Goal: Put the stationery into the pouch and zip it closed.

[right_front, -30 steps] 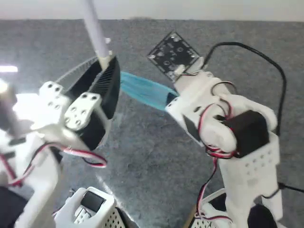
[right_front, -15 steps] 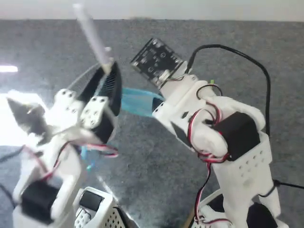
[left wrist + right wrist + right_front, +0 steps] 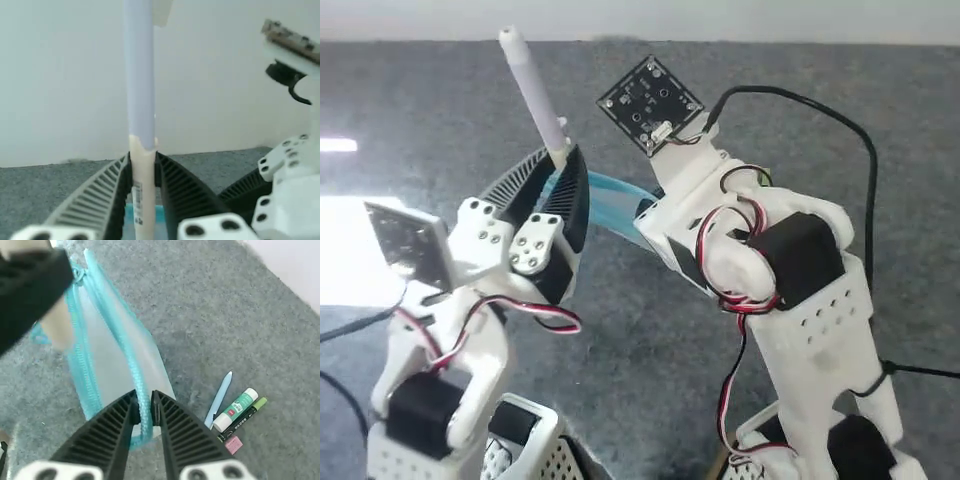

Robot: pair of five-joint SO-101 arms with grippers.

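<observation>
1. Pouch (image 3: 610, 200): teal, zip open, held up off the grey mat (image 3: 650, 330). In the high view it lies at 3 o'clock of the left gripper (image 3: 142, 167).
2. Right gripper (image 3: 143, 402): jaws narrow, pinched on the pouch's zip edge.
3. Left gripper: clamped on a white pen (image 3: 533, 90). The pen stands near upright, its top leaning toward 11 o'clock in the high view. Its lower end sits at the pouch mouth; I cannot tell whether it is inside.
4. On the mat, well apart from the pouch: blue pen (image 3: 218, 399), glue stick (image 3: 235, 409) and dark marker (image 3: 245, 417) lie side by side, touching. A pink eraser (image 3: 231, 444) is just beside the marker.
5. My reading: first item going in, four left, zip not yet closed.
6. Risks:
   - If I release while the pen end is outside the mouth, it drops to the mat.
   - The pen may catch the zip teeth and drag the pouch from the thin pinch.
   - The floppy wall may fold and shut the opening.
   - The tall pen could tip out.
</observation>
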